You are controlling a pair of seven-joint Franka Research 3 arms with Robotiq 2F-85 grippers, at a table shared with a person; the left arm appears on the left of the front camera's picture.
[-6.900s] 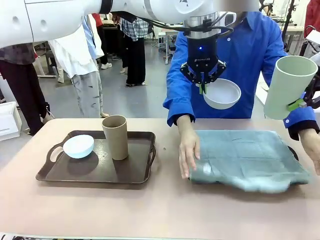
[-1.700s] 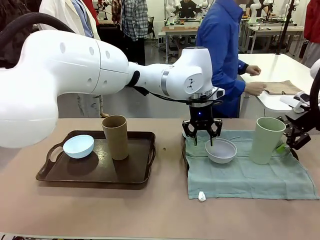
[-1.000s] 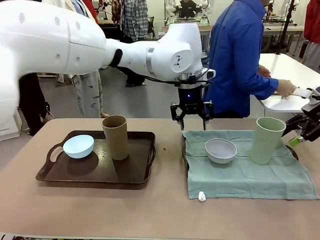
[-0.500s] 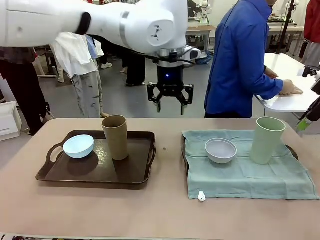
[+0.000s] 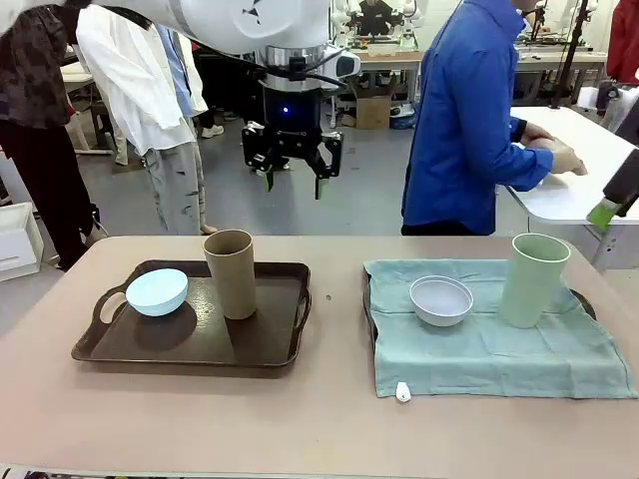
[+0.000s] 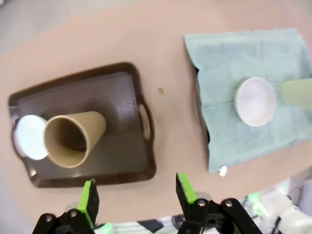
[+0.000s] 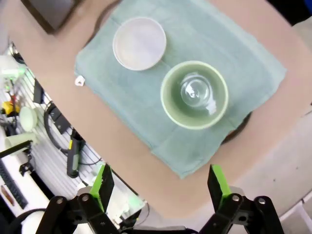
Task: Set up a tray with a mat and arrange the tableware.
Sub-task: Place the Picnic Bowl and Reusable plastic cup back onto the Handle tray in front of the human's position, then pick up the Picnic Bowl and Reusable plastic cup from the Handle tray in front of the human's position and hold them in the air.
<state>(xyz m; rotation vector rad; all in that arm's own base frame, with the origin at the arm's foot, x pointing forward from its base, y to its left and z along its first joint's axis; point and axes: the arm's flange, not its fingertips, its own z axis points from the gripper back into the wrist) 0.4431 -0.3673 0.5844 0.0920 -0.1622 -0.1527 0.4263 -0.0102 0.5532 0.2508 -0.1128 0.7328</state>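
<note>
On the table's (image 5: 329, 424) left half you have the brown tray (image 5: 190, 346), with the blue bowl (image 5: 157, 291) at its left end. The brown cup (image 5: 231, 272) stands upright just right of the bowl, apart from it. On the right half the mat (image 5: 499, 351), a teal cloth, lies spread over a second tray (image 5: 586, 303), whose dark rim peeks out at the cloth's left and right edges. The grey bowl (image 5: 441, 299) sits on the mat's far left part. The green cup (image 5: 532, 279) stands upright to the bowl's right, apart from it. A small white tag (image 5: 402, 392) lies at the mat's near left corner. Your left gripper (image 5: 293, 183) hangs high over the table's near side, in front of the trays, with its fingers spread and nothing between them; its wrist camera looks down on both trays. Your right gripper (image 7: 161, 181) is up over the mat, looking almost straight down into the green cup, and its fingers are spread wide and empty. The person (image 5: 469, 120) in blue stands behind the far edge, turned to a white side table (image 5: 569, 200) with hands on it.
</note>
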